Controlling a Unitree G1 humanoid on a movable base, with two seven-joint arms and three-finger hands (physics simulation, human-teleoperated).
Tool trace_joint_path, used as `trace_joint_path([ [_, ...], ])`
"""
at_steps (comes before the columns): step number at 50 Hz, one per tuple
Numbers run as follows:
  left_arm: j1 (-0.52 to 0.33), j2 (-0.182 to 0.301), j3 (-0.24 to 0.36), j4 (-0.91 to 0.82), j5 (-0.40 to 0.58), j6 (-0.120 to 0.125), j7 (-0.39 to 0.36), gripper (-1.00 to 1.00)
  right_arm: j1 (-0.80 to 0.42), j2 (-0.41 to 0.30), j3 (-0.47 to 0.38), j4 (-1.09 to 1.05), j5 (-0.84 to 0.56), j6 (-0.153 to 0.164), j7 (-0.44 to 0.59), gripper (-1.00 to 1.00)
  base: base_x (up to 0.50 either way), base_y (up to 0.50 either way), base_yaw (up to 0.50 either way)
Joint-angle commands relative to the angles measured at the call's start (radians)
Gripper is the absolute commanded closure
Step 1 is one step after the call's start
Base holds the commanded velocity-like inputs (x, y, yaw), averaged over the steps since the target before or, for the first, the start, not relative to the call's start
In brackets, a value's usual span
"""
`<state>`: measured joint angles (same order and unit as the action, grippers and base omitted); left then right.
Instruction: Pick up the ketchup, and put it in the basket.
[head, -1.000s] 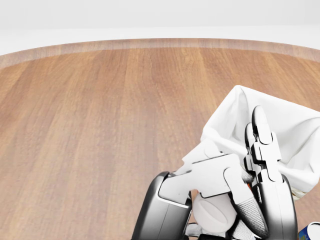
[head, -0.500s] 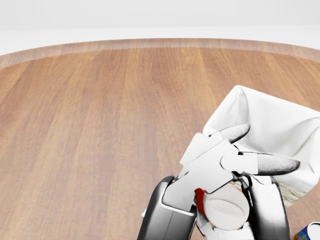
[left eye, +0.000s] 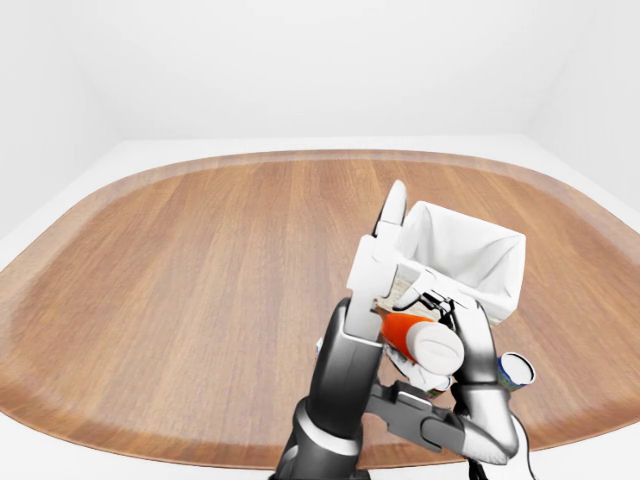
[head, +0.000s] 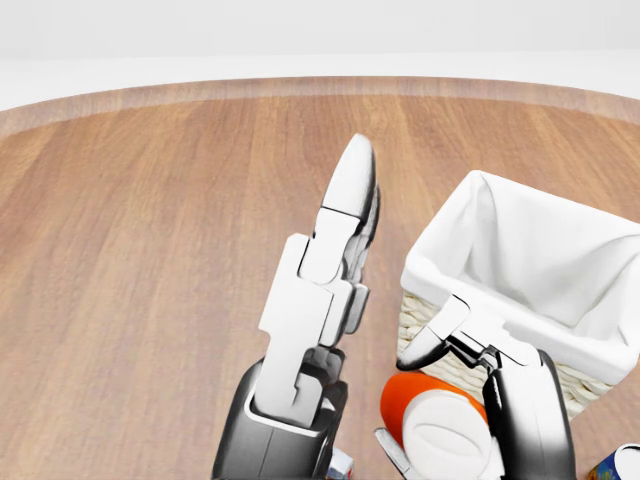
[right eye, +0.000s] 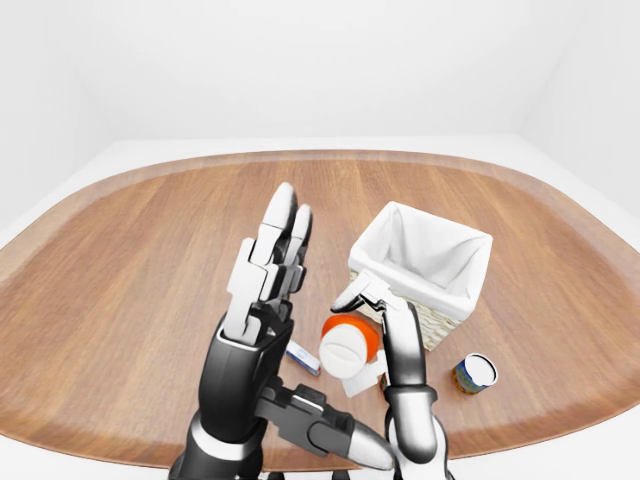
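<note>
**Ketchup held in the right hand beside the basket**

The right hand (right eye: 375, 325) has its fingers (head: 470, 330) curled round the ketchup bottle (right eye: 350, 345), a red-orange bottle with a broad white cap turned toward the cameras. The fingertips hook over the far side of the bottle, and the bottle sits lifted off the wooden table (right eye: 130, 260), just below and left of the basket in the right-eye view.

The basket (right eye: 425, 255) is woven, lined with white cloth, and stands upright just beyond the right fingertips. In the head view the bent fingers lie against or very near its nearer wall; contact cannot be told.

The left hand (right eye: 265, 265) is raised with its fingers (head: 345, 200) stretched straight and spread wide apart from the thumb, holding nothing. It stands to the left of the bottle, clear of it.

A small blue-labelled can (right eye: 474, 372) stands on the table to the right of the right wrist, and a small flat packet (right eye: 302, 359) lies between the two forearms.
</note>
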<state>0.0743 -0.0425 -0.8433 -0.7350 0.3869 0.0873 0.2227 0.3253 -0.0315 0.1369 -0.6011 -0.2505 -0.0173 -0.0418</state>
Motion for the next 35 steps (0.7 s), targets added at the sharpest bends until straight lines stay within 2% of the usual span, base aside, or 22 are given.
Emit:
trace_joint_path([
  [1, 0.031, 0.065, 0.145, -0.137, -0.033, 0.000, -0.060, -1.00, -0.002, 0.003, -0.010, -0.001, 0.025, -0.004, -0.017, 1.00, 0.00, 0.00, 0.00],
  [2, 0.035, 0.074, 0.167, -0.147, -0.041, 0.000, -0.070, -1.00, -0.003, 0.004, -0.010, -0.003, 0.025, -0.002, -0.016, 1.00, 0.00, 0.00, 0.00],
  [3, 0.042, 0.080, 0.218, -0.155, -0.063, 0.000, -0.081, -1.00, -0.003, 0.004, -0.010, -0.001, 0.026, -0.004, -0.016, 1.00, 0.00, 0.00, 0.00],
  [6, 0.044, 0.079, 0.222, -0.155, -0.063, 0.000, -0.084, -1.00, -0.003, 0.004, -0.010, -0.001, 0.025, -0.004, -0.016, 1.00, 0.00, 0.00, 0.00],
  [7, 0.064, 0.104, 0.310, -0.173, -0.098, 0.000, -0.105, -1.00, -0.002, 0.004, -0.007, -0.003, 0.023, -0.003, -0.016, 1.00, 0.00, 0.00, 0.00],
  [11, 0.089, 0.109, 0.435, -0.166, -0.140, 0.000, -0.144, -1.00, 0.000, 0.004, -0.008, -0.005, 0.025, -0.005, -0.016, 1.00, 0.00, 0.00, 0.00],
  [13, 0.101, 0.109, 0.528, -0.136, -0.177, 0.000, -0.171, -1.00, 0.000, 0.004, -0.009, -0.002, 0.025, -0.009, -0.016, 1.00, 0.00, 0.00, 0.00],
  [17, 0.112, 0.091, 0.621, -0.105, -0.207, 0.000, -0.205, -1.00, 0.001, 0.004, -0.004, -0.006, 0.021, -0.005, -0.017, 1.00, 0.00, 0.00, 0.00],
  [18, 0.114, 0.082, 0.668, -0.079, -0.236, 0.000, -0.210, -1.00, 0.000, 0.004, -0.003, -0.006, 0.021, -0.005, -0.017, 1.00, 0.00, 0.00, 0.00],
  [20, 0.120, 0.076, 0.711, -0.061, -0.249, 0.000, -0.224, -1.00, -0.001, 0.003, -0.001, -0.006, 0.018, -0.003, -0.019, 1.00, 0.00, 0.00, 0.00],
  [25, 0.100, 0.061, 0.863, 0.024, -0.308, 0.000, -0.257, -1.00, 0.002, 0.001, 0.002, -0.008, 0.018, -0.005, -0.021, 1.00, 0.00, 0.00, 0.00],
  [29, 0.083, 0.051, 0.931, 0.098, -0.334, 0.000, -0.269, -1.00, 0.003, 0.001, 0.004, -0.011, 0.014, -0.003, -0.023, 1.00, 0.00, 0.00, 0.00],
  [34, 0.072, 0.048, 0.970, 0.226, -0.347, 0.000, -0.265, -1.00, 0.001, 0.000, 0.006, -0.003, 0.012, -0.007, -0.026, 1.00, 0.00, 0.00, 0.00],
  [35, 0.067, 0.050, 0.985, 0.279, -0.344, -0.025, -0.253, -1.00, 0.001, 0.000, 0.006, -0.002, 0.011, -0.008, -0.027, 1.00, 0.00, 0.00, 0.00],
])
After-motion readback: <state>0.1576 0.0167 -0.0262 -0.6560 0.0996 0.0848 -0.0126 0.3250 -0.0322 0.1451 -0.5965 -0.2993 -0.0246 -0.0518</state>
